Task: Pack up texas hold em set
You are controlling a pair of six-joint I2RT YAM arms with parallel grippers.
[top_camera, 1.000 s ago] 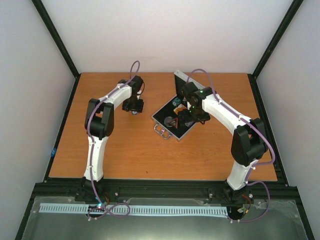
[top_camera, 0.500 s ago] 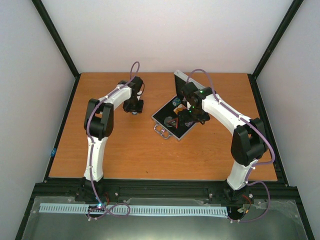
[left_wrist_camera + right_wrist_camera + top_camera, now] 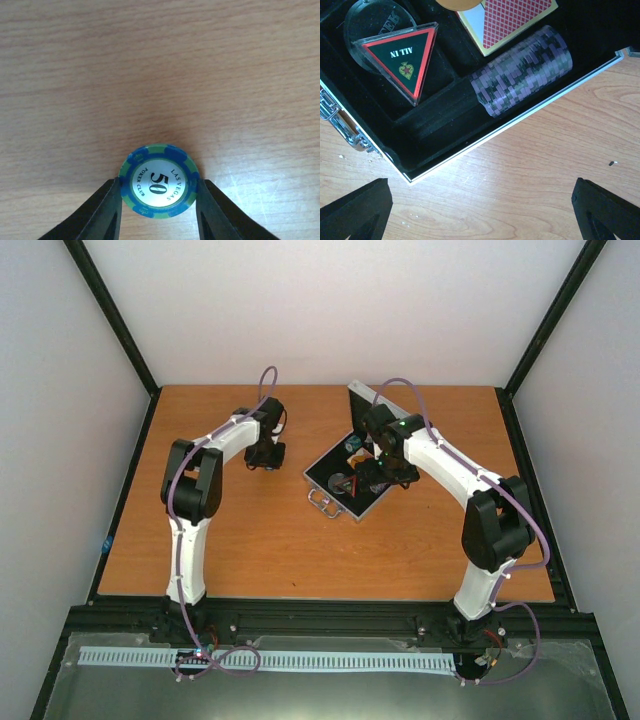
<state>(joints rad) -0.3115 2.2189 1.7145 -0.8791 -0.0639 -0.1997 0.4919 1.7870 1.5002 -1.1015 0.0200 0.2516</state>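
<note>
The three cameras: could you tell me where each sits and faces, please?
Top external: above and behind the robot, looking down on the table; both arms show.
Left wrist: faces down at a poker chip between the left jaws.
Right wrist: faces down at the case corner; open right jaws flank the bottom.
Shared: the case, in top and right wrist.
</note>
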